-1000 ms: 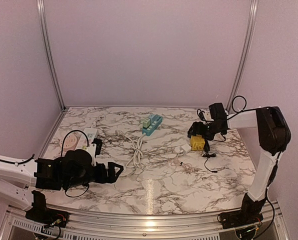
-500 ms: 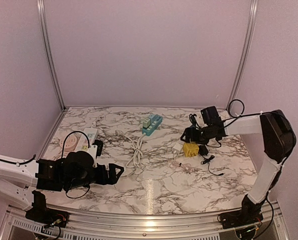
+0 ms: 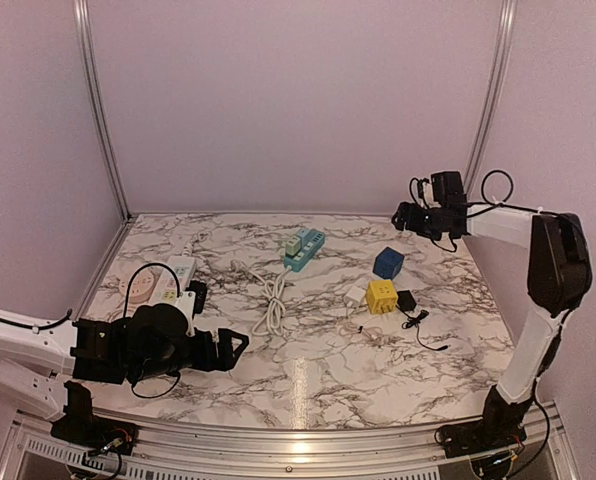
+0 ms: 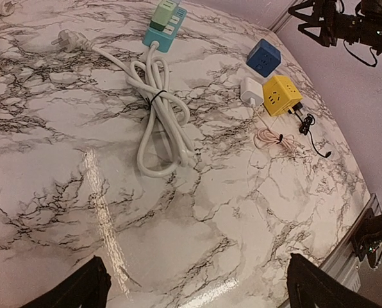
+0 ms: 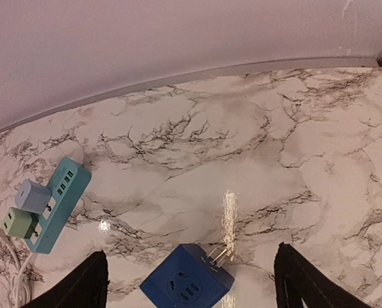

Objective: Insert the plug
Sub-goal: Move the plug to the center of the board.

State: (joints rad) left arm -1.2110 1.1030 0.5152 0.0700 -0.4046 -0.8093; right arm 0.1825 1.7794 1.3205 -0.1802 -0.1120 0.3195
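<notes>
Top external: one blue cube (image 3: 387, 262), one yellow cube (image 3: 381, 295).

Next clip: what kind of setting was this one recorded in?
Probably a purpose-built robot test booth rather than a home: plain walls framed by aluminium posts, a marble-pattern tabletop, and a teal power strip and yellow socket cube laid out like props.

You are looking at a bench (image 3: 308, 400) topped in glossy white marble with dark veins; a streak of overhead light (image 3: 300, 380) glares off it. Plain pale pink walls (image 3: 298, 100) close it in on three sides. Aluminium posts (image 3: 100, 110) stand at the back corners, and a metal rail (image 3: 278, 452) runs along the near edge.
</notes>
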